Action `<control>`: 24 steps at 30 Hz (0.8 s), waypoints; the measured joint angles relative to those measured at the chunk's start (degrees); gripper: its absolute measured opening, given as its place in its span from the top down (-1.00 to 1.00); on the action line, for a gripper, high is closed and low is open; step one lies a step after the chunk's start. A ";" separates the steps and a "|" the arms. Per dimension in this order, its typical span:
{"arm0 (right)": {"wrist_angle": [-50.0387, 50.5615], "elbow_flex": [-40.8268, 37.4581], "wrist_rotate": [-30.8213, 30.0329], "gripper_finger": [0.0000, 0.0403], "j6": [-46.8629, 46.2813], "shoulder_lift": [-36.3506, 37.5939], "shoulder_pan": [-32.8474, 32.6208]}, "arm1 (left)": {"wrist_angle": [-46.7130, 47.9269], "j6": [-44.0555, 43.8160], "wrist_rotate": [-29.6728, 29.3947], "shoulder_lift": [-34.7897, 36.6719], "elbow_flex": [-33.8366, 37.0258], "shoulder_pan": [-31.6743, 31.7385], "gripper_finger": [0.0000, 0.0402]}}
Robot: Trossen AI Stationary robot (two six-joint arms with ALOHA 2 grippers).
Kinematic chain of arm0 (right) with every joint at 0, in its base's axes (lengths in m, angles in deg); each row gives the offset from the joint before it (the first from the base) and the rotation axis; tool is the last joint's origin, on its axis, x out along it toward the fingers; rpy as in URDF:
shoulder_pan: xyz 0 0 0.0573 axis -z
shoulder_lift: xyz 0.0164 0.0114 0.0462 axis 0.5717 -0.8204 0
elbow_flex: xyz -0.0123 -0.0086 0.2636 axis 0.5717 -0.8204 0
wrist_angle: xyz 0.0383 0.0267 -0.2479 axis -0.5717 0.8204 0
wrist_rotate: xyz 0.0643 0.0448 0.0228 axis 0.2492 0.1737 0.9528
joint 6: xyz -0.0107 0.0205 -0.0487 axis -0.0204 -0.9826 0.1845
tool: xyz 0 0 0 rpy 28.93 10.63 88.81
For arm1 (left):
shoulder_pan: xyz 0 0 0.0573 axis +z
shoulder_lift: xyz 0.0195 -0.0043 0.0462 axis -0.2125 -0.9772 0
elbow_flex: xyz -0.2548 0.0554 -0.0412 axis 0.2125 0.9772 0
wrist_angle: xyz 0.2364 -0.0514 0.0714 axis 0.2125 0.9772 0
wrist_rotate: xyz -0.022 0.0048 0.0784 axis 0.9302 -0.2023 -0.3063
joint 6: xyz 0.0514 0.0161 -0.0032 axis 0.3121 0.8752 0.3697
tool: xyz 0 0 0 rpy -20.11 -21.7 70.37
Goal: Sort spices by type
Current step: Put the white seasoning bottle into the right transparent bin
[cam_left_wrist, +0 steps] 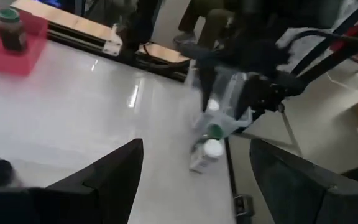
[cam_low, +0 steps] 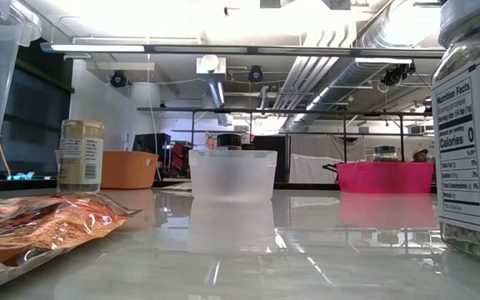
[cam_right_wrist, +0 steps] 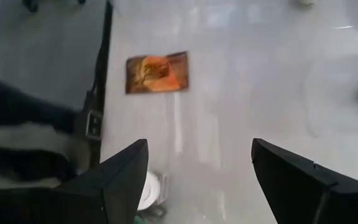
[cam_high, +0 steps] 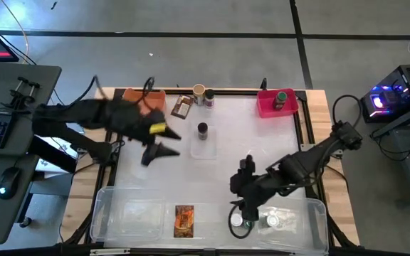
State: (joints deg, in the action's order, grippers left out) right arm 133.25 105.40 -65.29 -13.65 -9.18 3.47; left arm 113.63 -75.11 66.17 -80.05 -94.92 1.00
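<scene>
left gripper (cam_high: 164, 148) hangs left of the clear tub (cam_high: 203, 146), jaws apart, nothing in them. orange bin (cam_high: 153, 96) sits behind it, far-left of the tub.

spices, left to right around that tub: brown packet (cam_high: 182, 107) and tan-cap jar (cam_high: 199, 92) behind it, a small jar beside that (cap colour unclear); orange packet (cam_high: 184, 220) well in front, near the table's front edge; dark-cap jar (cam_high: 202, 130) inside the tub; white-cap jars (cam_high: 242, 220) front-right; green-cap jar (cam_high: 282, 99) in the pink bin (cam_high: 267, 107), back-right.

right gripper (cam_high: 243, 186) hovers front-right of the tub, well above the white-cap jars, fingers spread, empty.

handling, my read: jars are rigid, light, smooth-sided and will roll if tipped, so pinch the body below the cap. packets are flat and floppy, hard to get under on the slick tabletop; take an edge.

obstacles: tub wall blocks a side approach to the dark-cap jar; go top-down. white-cap jars are crowded together, easy to knock.
</scene>
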 joint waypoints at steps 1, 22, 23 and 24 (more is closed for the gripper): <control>-0.50 -0.61 2.06 -0.39 0.17 -0.03 0.24 | -0.91 -1.35 -3.11 0.12 0.58 -2.98 -0.41; -2.81 -1.60 11.92 -0.39 -19.30 -13.01 -5.44 | -1.21 -2.44 -20.75 4.07 11.01 -21.60 -0.41; -2.72 -1.60 11.61 -0.39 -18.95 -13.64 -5.44 | -1.16 -2.49 -21.86 4.06 11.01 -21.60 -0.41; -2.44 -1.60 11.55 -0.39 -18.23 -14.16 -5.42 | -1.08 -2.86 -22.71 4.02 11.01 -21.60 -0.41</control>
State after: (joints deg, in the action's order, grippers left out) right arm 130.81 103.80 -53.74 -31.88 -23.34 -1.95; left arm 112.55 -77.97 43.45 -76.02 -83.91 -20.59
